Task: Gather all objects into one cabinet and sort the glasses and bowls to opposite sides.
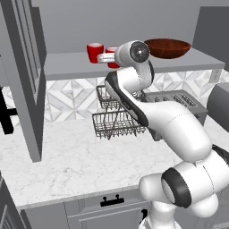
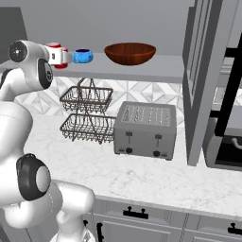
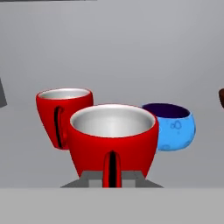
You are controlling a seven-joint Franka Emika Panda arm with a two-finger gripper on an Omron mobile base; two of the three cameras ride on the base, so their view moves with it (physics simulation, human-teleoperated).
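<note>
I'm holding my pincer (image 3: pixel 112 178) right at the near red cup (image 3: pixel 113 139) on the grey cabinet shelf (image 3: pixel 183 168), can't tell if it's clamped, keeping it level and clear of the blue bowl (image 3: pixel 173 127) just beside.

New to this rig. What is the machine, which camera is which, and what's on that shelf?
It is a white arm on a drivable base in a rendered kitchen. Two pictures come from base cameras behind the arm, left and right; the third looks along the gripper.

On the grey shelf stand two red cups, a blue bowl and a brown bowl. On the counter below sit a wire rack and a toaster.

The near cup sits right at the gripper; whether it is gripped, I cannot tell.
</note>
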